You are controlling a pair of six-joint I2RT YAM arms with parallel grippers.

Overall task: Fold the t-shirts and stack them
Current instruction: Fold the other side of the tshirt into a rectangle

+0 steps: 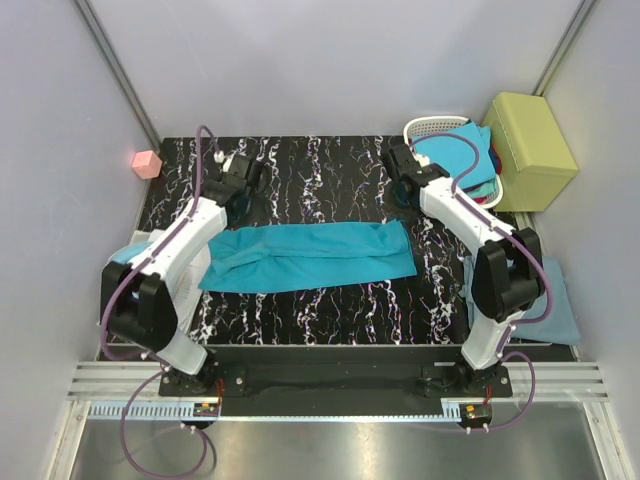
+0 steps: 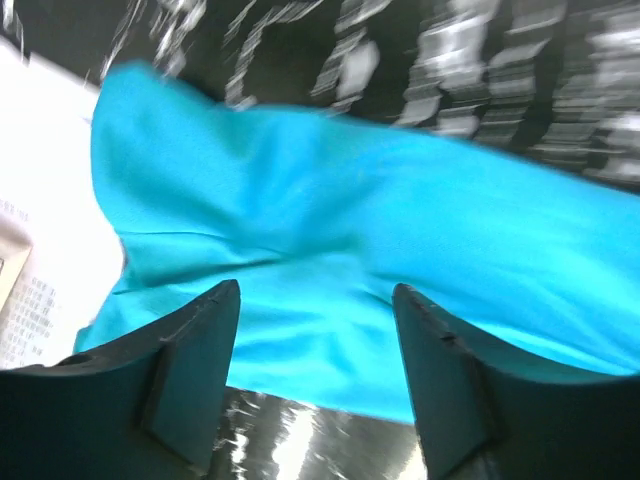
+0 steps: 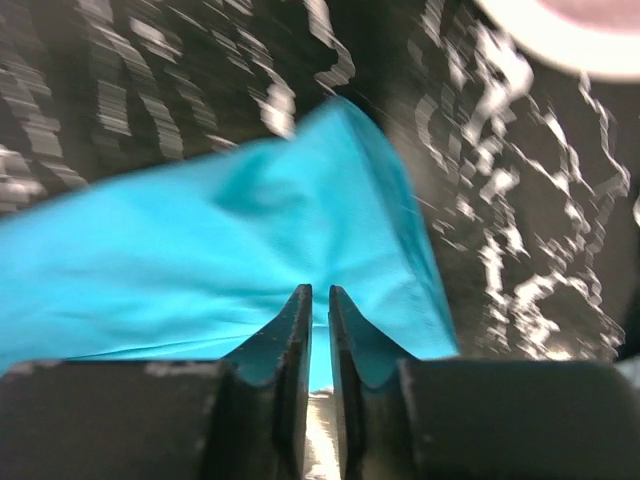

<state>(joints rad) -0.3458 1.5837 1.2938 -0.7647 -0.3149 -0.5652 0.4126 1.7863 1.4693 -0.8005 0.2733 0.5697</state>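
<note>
Teal t-shirt (image 1: 310,257) left end in view beside left arm (image 1: 180,240).

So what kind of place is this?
Probably a robot test booth, not a house: plain grey walls box in a black marbled table, a left arm and right arm are bolted at its edge, with a teal t-shirt laid out.

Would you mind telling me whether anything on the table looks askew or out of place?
The folded teal t-shirt is not quite neat: its left end is slanted and notched, whereas its right end runs straight. Nothing else stands out.
</note>
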